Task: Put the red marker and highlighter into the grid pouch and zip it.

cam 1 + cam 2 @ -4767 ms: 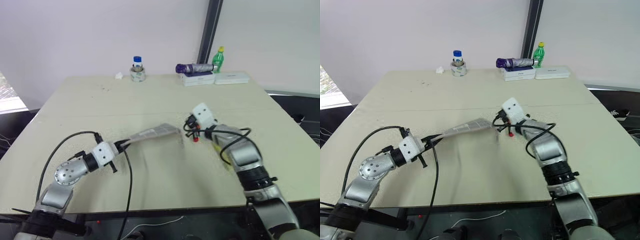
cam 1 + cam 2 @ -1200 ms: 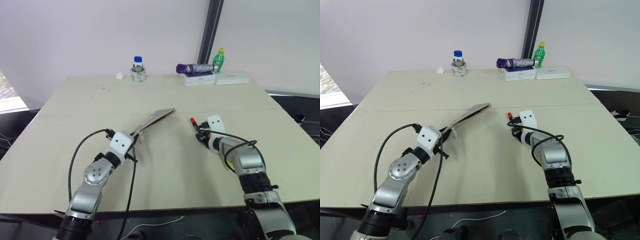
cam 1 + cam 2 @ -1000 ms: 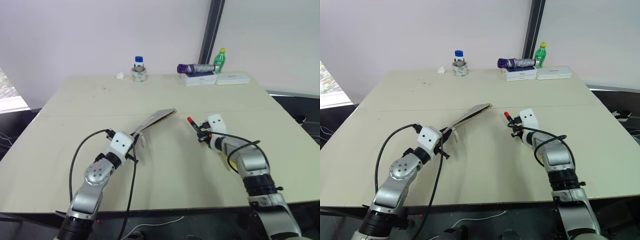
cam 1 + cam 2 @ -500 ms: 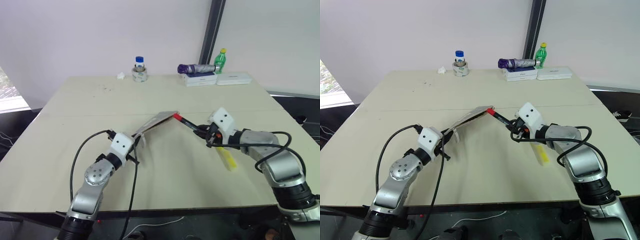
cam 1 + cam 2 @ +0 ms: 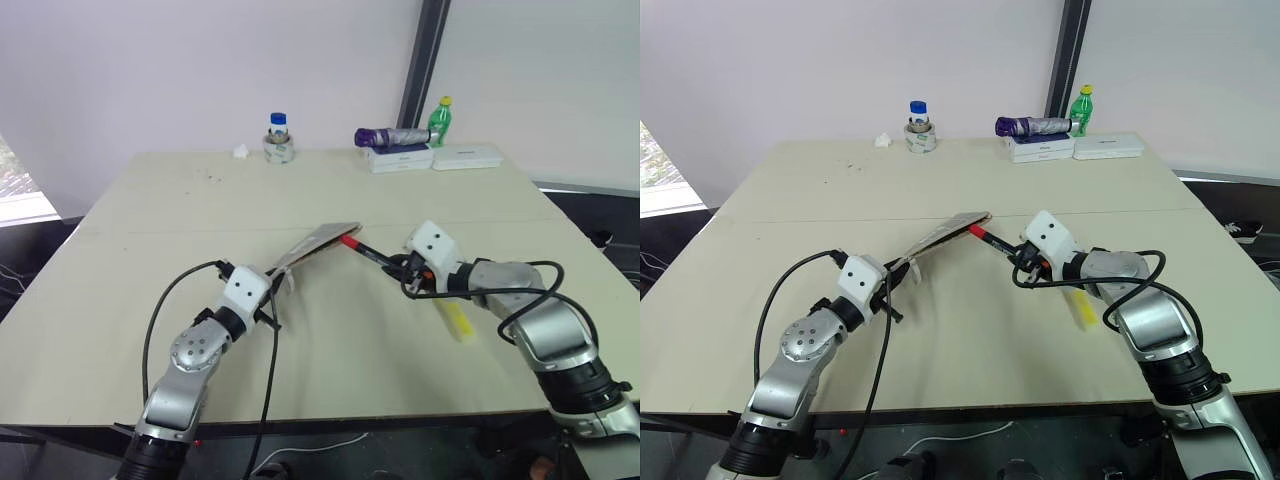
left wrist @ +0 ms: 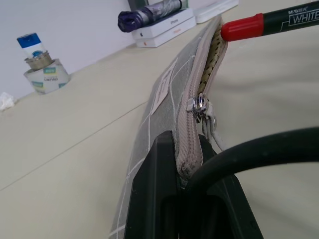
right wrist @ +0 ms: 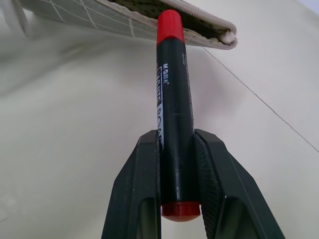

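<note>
The left pincer (image 5: 268, 287) clamps the pouch (image 5: 318, 243) off the bench (image 5: 150, 210), mouth open, so the right pincer (image 5: 1023, 260), gripping the marker (image 5: 995, 245), can poke it in; the highlighter (image 5: 456, 320) waits behind.

Left gripper (image 5: 270, 290) clamped shut, right gripper (image 7: 177, 164) closed, arms converging

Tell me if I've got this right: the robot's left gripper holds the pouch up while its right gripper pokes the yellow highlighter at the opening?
Not quite. The right gripper holds the red marker, as the right wrist view shows; the highlighter lies on the table.
</note>
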